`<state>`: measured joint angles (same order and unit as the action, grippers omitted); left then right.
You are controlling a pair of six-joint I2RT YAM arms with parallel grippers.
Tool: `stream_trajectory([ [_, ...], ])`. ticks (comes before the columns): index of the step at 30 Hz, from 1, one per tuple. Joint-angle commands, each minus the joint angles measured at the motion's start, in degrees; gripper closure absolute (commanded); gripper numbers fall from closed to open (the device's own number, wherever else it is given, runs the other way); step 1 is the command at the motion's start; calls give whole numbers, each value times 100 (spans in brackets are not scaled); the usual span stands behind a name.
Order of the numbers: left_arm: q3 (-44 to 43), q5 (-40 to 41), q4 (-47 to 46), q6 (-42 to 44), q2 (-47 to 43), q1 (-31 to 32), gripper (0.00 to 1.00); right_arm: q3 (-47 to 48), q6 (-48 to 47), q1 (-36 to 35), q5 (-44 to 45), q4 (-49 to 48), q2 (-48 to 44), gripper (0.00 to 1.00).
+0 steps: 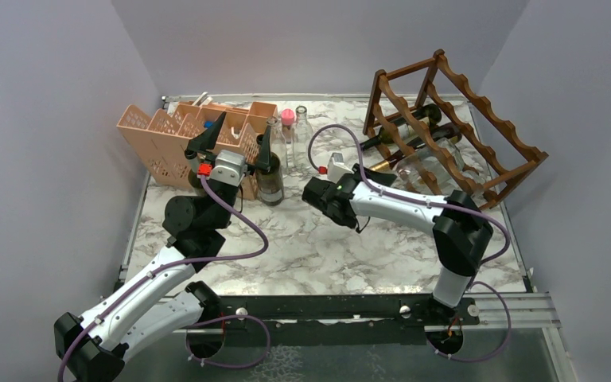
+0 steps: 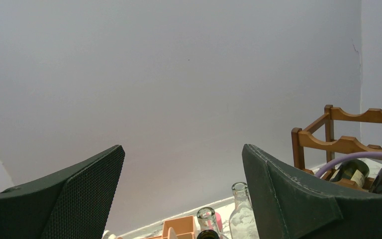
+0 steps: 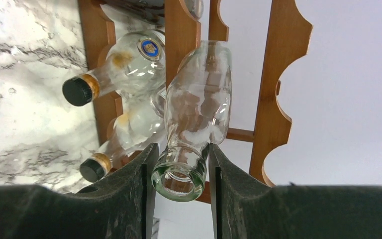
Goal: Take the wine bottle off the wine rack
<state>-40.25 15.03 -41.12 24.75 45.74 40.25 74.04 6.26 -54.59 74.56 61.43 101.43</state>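
We see right fingers (image 3: 129, 199) clamped on the clear wine bottle (image 3: 199, 99) at its neck, body lying in the wine rack (image 3: 273, 99); left fingers (image 2: 288, 199) spread wide, holding nothing.

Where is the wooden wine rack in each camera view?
Top external: wine rack upper right, near the far corner.
Left wrist: wine rack at the right edge, lower half.
Right wrist: wine rack slats run top to bottom through the centre.
Shared landmark: plain grey wall behind its scalloped rails.

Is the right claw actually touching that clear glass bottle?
Touching. Right wrist view: the right gripper clamps the clear bottle at its neck, fingers pressed against both sides.
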Motion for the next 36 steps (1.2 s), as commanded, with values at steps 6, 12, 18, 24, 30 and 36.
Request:
stream_trajectory([
  [6, 65, 115, -216, 73, -69, 18, 6, 743, 2556, -823, -676, 1811, 265, 99],
  [12, 69, 97, -204, 65, -51, 18, 6, 603, 1184, -922, -1412, 30, -858, 99],
  [18, 70, 97, -207, 65, -8, 19, 6, 248, -102, -918, -2624, -2000, -2136, 99],
  [24, 79, 93, -204, 57, 55, 18, 6, 707, -231, -926, -3390, -2037, -2190, 99],
  [30, 78, 95, -209, 85, 132, 9, 6, 827, -268, -942, -3909, -2430, -2345, 99],
  [36, 84, 81, -204, 65, 148, 1, 6, 804, -273, -935, -4374, -2998, -2285, 99],
])
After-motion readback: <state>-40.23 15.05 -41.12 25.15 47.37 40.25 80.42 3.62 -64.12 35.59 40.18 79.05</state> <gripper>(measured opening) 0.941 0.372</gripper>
